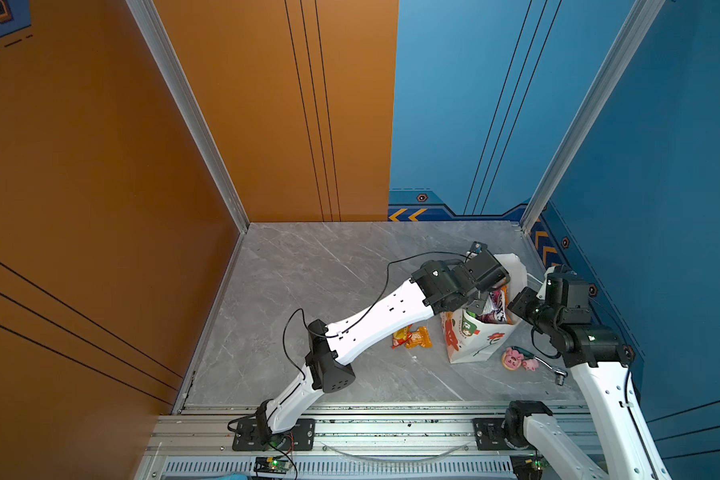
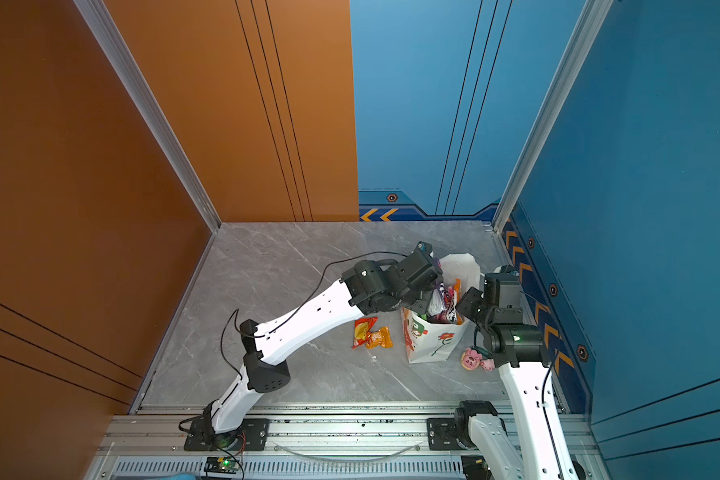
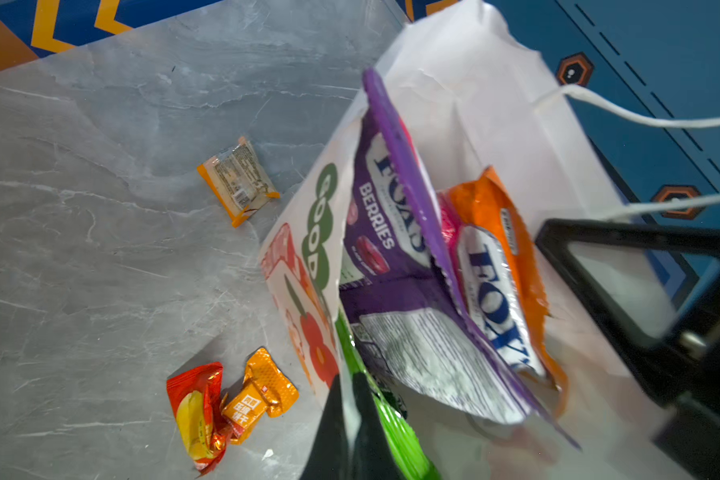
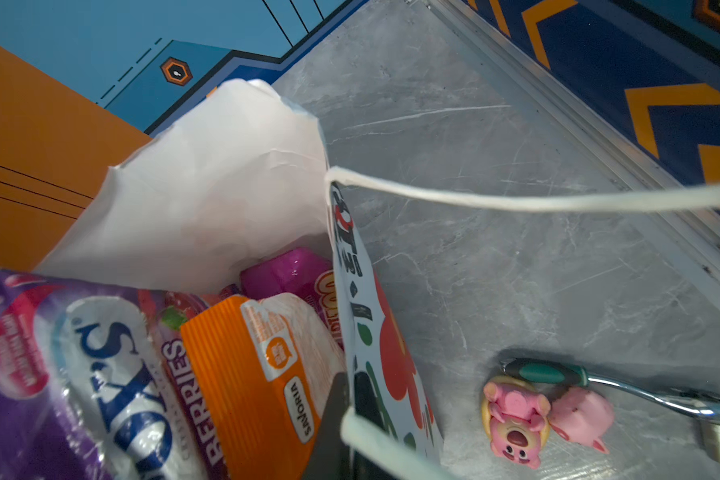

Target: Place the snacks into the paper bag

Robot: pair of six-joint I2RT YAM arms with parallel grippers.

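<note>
The left pincer (image 3: 348, 419) was closed at the paper bag's (image 1: 470, 353) rim beside a green packet (image 3: 395, 428); whether it pinched paper or packet I cannot tell. The right pincer (image 4: 348, 419) seemed to grip the bag's right wall. A red packet (image 1: 400, 336) and an orange packet (image 1: 420, 337) lay on the bench (image 1: 308, 291) left of the bag, nearer the left arm. Only the left wrist view showed a third packet (image 3: 238, 180).
</note>
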